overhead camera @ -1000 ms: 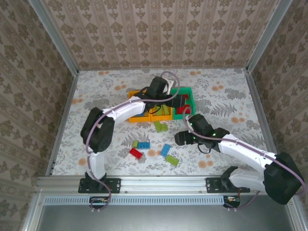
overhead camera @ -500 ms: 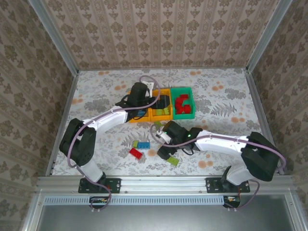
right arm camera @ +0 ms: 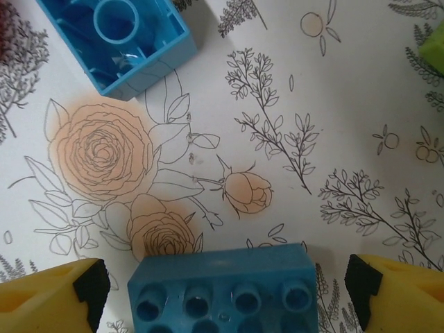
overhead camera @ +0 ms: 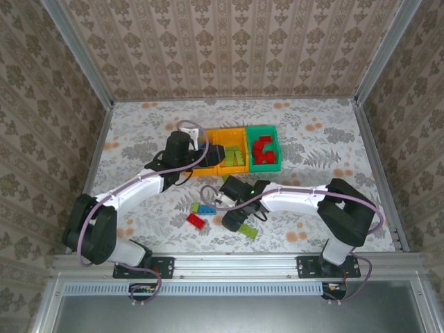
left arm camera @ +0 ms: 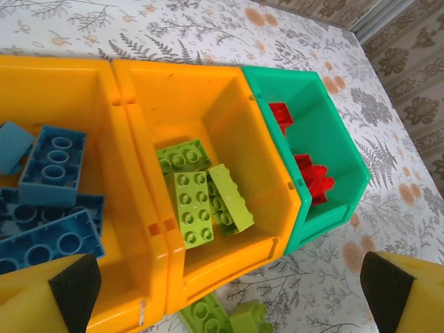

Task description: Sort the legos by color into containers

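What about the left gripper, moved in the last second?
Yes. The left gripper slid left, away from the green bin, toward the table's left side.

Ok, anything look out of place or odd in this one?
Nothing wrong in the bins: each holds one colour. On the table one blue brick lies upside down, hollow side up.

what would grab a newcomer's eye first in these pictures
The sorted row at mid-table: blue bricks in the left orange bin, lime bricks in the middle orange bin, red bricks in the green bin. Nearer the arms, the right gripper hangs over the flowered table, jaws open either side of a loose blue brick, not touching it.
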